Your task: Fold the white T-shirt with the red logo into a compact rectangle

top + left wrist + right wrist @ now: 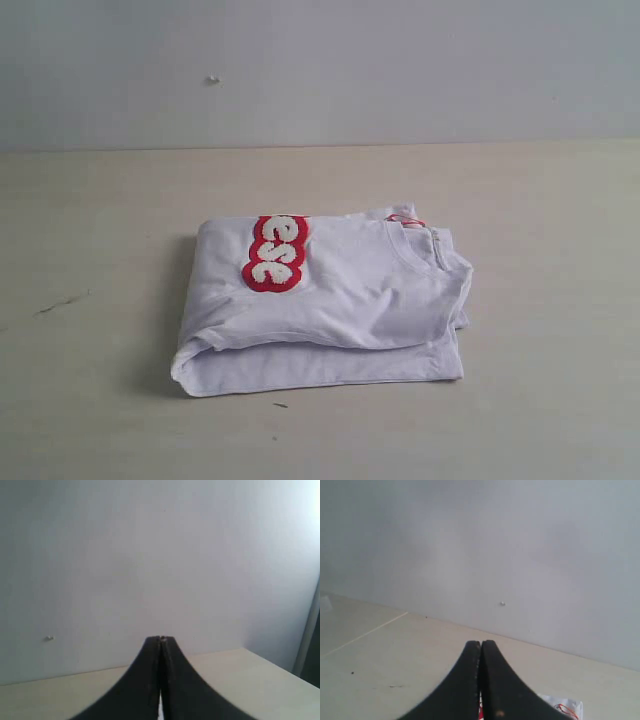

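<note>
T-shirt (330, 300) is laid on the table (90, 260), folded into a stacked, roughly rectangular bundle. The task is judged near done, though the bottom layer sticks out past the top one at the shirt's near edge. Logo (275, 253) is turned up at the shirt's far edge, only its last letters shown, the rest tucked under a fold. Left gripper (160, 640) is pressed together on nothing, aimed at the wall (150, 555). Right gripper (481, 643) is likewise closed and empty, a corner of the shirt glimpsed just beyond it. Both are held off the shirt, presumably to leave the folds undisturbed.
</note>
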Tool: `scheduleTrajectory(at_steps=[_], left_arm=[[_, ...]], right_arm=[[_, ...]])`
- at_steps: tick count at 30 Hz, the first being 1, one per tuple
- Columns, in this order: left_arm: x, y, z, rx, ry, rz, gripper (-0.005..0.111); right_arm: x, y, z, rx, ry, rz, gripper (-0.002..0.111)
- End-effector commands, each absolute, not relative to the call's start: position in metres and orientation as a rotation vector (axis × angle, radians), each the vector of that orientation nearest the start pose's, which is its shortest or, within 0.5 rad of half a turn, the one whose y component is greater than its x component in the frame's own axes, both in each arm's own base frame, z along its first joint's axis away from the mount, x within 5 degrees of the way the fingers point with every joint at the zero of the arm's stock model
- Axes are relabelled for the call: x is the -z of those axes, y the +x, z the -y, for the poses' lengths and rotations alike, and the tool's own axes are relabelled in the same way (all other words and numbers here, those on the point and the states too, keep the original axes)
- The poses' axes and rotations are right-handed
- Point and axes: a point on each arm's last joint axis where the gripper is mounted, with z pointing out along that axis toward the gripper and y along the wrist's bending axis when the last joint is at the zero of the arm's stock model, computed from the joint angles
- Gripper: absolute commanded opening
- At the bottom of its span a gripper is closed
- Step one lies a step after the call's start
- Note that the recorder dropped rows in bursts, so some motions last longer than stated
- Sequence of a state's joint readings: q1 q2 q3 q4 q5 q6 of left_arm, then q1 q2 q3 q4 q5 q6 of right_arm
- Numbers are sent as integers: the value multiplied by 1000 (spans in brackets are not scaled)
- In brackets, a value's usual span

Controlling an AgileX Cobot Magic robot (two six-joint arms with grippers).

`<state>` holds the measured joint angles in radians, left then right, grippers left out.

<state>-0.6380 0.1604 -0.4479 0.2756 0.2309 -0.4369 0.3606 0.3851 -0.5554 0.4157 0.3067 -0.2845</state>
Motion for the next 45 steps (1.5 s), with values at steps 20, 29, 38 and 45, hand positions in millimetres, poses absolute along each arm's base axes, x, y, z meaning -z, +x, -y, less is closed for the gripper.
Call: scheduleTrajectory(at_steps=[20,29,38,45], left_arm=[[-333,22,4,472,115,-1342,0],[-333,16,-3,307,-61,-1309,0],[-319,20,1,244,30,-1249,0],[-310,24,3,95,81,-1278,0]], right_arm=[[-343,61,-39,-501,-323,-1631,0],[-343,61,-39,-501,-323,-1631,0],[-343,61,-39,-499,-324,-1630,0],[-343,61,-39,-501,-322,-1631,0]])
